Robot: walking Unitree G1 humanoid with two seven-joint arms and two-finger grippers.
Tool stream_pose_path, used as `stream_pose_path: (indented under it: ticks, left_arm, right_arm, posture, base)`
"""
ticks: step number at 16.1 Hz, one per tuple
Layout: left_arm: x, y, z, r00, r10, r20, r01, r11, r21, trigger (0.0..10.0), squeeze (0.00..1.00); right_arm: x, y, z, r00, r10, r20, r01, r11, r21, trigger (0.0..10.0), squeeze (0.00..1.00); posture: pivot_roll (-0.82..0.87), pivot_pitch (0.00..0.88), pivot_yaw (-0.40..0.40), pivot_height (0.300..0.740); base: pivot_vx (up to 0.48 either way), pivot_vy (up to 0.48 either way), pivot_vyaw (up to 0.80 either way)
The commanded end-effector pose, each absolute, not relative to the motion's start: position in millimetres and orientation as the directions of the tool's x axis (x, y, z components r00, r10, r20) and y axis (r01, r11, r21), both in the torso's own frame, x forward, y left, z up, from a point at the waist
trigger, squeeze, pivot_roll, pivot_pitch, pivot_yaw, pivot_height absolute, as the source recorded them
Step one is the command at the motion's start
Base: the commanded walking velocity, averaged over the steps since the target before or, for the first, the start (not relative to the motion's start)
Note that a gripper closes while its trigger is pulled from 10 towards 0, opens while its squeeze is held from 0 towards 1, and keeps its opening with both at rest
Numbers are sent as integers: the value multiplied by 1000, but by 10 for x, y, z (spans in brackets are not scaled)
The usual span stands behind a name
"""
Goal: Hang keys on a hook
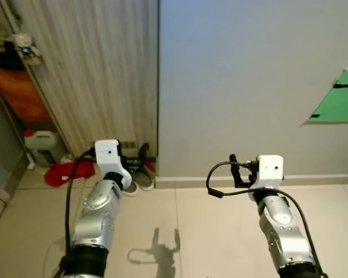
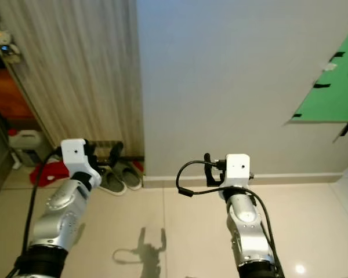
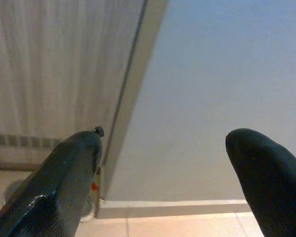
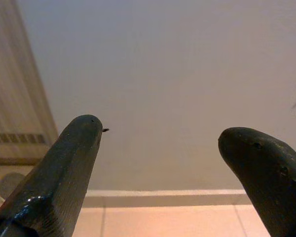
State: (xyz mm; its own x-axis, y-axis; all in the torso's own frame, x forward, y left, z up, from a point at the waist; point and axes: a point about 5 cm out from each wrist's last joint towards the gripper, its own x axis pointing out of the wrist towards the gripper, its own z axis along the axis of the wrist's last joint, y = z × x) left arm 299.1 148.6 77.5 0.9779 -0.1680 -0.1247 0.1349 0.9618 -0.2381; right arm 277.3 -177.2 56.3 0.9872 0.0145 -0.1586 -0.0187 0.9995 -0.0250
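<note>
Both arms are raised toward a plain grey wall (image 1: 243,75). My left gripper (image 3: 163,143) is open, with nothing between its black fingers (image 3: 64,177); in the left eye view it (image 1: 134,156) sits near the seam between the wall and a ribbed wooden panel (image 1: 93,69). My right gripper (image 4: 160,136) is open too and holds nothing; it (image 1: 236,169) points at the bare wall just above the baseboard (image 1: 220,180).
A pair of grey slippers (image 1: 140,180), a red cloth (image 1: 69,171) and a white jug (image 1: 42,143) lie on the tiled floor at the foot of the panel. A green sheet (image 1: 339,98) is taped to the wall at the upper right.
</note>
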Motion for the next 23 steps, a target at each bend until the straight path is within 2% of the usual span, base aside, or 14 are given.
stream_pose_path:
  ticks: [1,4,10,11,12,14,16,23]
  left_arm:
    - [2988,1457,784,976,-184,-119,154,962,-224,10000,0]
    - [2964,1453,781,975,-190,-118,162,963,-216,10000,0]
    - [2956,1456,764,976,-185,-118,159,967,-200,10000,0]
    - [2957,1458,775,976,-188,-110,166,969,-182,10000,0]
    - [2969,1441,842,974,-214,-68,206,972,-109,10000,0]
    - [2981,1450,875,976,-211,-47,205,972,-111,10000,0]
    - [2988,1519,898,980,-195,-31,191,975,-115,10000,0]
    - [3052,1626,896,981,-192,-33,190,981,-47,10000,0]
  right_arm:
    - [2774,-1770,553,985,21,-169,-25,1000,-18,10000,0]
    - [2779,-1777,573,987,10,-161,-5,999,33,10000,0]
    - [2799,-1806,621,992,-6,-128,2,999,-33,10000,0]
    - [2800,-1802,637,993,-1,-119,-3,999,-37,10000,137]
    - [2797,-1719,670,993,63,-95,-72,993,-90,10000,0]
    - [2801,-1747,671,996,18,-89,-19,1000,-4,10000,0]
    - [2770,-1895,642,990,-105,-99,119,982,149,10000,0]
    - [2802,-1864,655,995,-59,-81,63,997,46,10000,0]
  posture:
    - [2,0,-42,740]
    - [5,0,-42,740]
    - [-3,0,-38,740]
    - [-2,0,-39,740]
    - [-2,0,-39,740]
    - [-2,0,-39,740]
    - [6,0,-40,740]
    - [2,0,-30,740]
  base:
    - [0,-401,0]
    - [161,-412,0]
    - [40,-420,0]
    - [0,-428,0]
    - [0,-431,0]
    - [0,-426,0]
    - [0,-418,0]
    - [212,-410,0]
